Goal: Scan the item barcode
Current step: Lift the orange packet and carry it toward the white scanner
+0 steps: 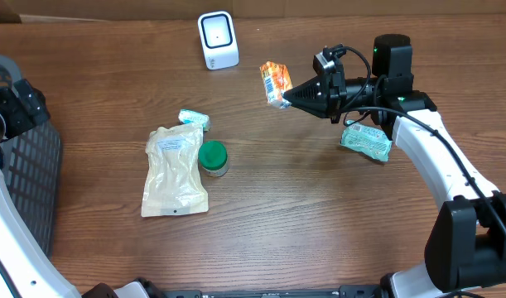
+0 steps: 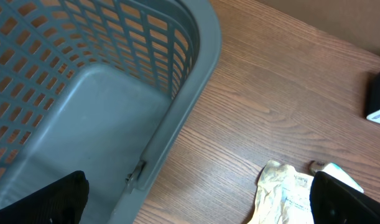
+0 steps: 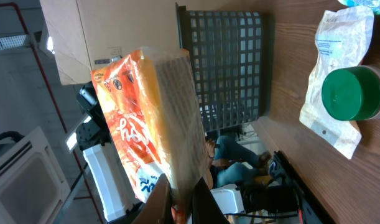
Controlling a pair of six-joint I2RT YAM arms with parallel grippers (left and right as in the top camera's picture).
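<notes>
The right gripper [image 1: 287, 97] pinches the orange packet [image 1: 276, 83] aloft near the scanner [image 1: 217, 39], the scan seemingly not yet done; the left gripper [image 1: 22, 104] gapes wide.

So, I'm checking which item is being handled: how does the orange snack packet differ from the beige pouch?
The orange snack packet is pinched in the right gripper, clear of the table; the beige pouch lies flat on it, ungripped. The packet is vivid orange, the pouch pale with a label. The pouch looks larger. Both are soft bags.

Brown wood-grain table [image 1: 319, 232] w/ cardboard box [image 3: 115, 31] in bkgd, even light.
</notes>
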